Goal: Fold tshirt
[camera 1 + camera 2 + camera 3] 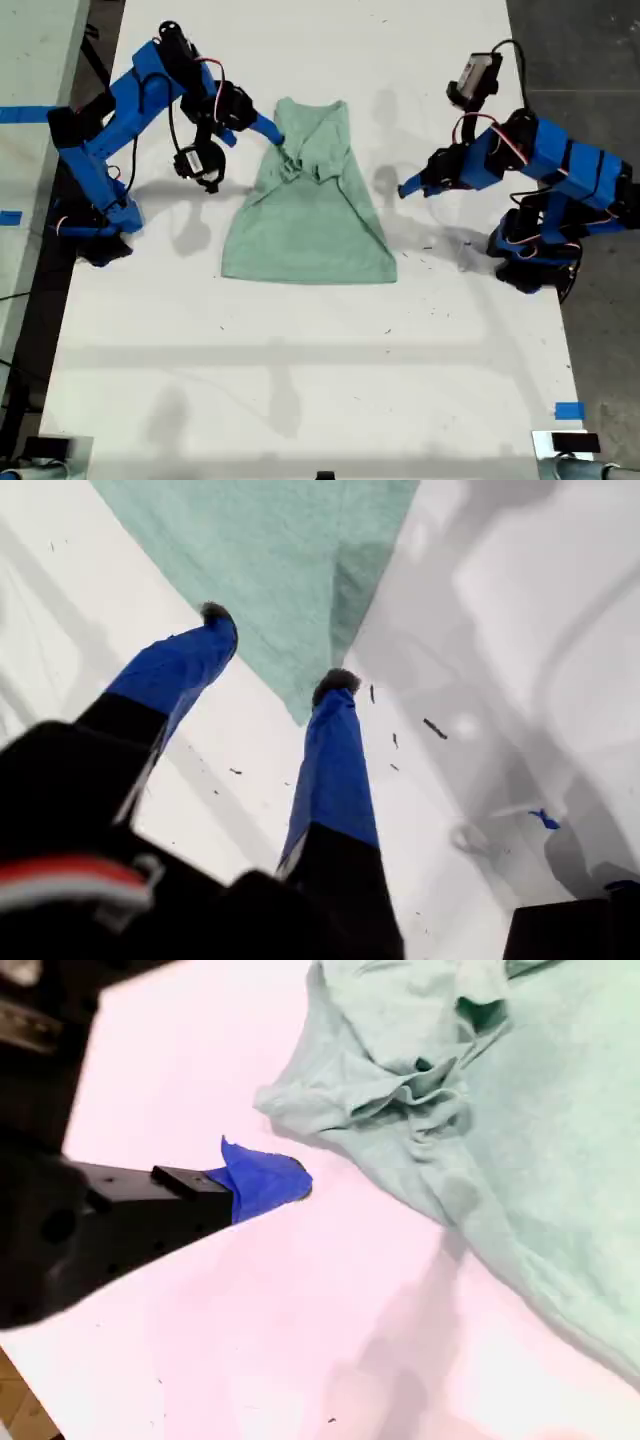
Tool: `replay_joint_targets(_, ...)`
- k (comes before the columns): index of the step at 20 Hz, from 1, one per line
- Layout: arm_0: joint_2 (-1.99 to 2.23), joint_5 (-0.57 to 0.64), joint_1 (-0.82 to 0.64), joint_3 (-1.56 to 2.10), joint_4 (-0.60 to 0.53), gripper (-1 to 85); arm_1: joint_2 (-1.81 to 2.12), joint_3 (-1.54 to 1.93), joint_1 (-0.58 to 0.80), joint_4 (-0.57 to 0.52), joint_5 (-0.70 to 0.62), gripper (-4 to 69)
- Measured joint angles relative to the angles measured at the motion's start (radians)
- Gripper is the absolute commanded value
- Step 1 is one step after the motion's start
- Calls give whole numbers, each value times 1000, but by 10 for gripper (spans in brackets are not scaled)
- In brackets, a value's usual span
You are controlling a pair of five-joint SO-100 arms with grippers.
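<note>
The pale mint-green tshirt (310,220) lies flat on the white table (300,390), hem toward the exterior view's bottom, with both sleeves folded in and bunched over the chest. My first gripper (403,189) hovers just off the shirt's edge on the exterior view's right. Its wrist view shows it open (275,648), with nothing between the fingers and a corner of the tshirt (280,570) ahead. My second gripper (275,135) sits by the shirt's shoulder on the exterior view's left. Only one blue fingertip (275,1180) shows, apart from the crumpled sleeve of the tshirt (400,1090).
A blue tape mark (568,410) is stuck near the table's edge at the exterior view's lower right. Another table with blue tape (20,113) stands beyond the exterior view's left edge. Both arm bases flank the shirt; bare tabletop stretches below the hem.
</note>
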Motion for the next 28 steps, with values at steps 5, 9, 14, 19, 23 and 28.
replay_joint_targets(5,92,-241,273,163,0,314,-8,-26,-106,35,43,198)
replay_joint_targets(9,149,-336,380,233,0,317,-95,-89,-150,44,55,285)
replay_joint_targets(14,258,-365,383,440,-17,313,-219,-32,-155,-35,51,265)
replay_joint_targets(19,288,-371,387,474,-20,312,-253,232,-146,-304,40,249)
replay_joint_targets(23,290,-371,387,494,-29,312,-382,357,-146,-518,41,228)
replay_joint_targets(28,291,-373,385,515,-31,310,-635,278,-173,-615,52,30)
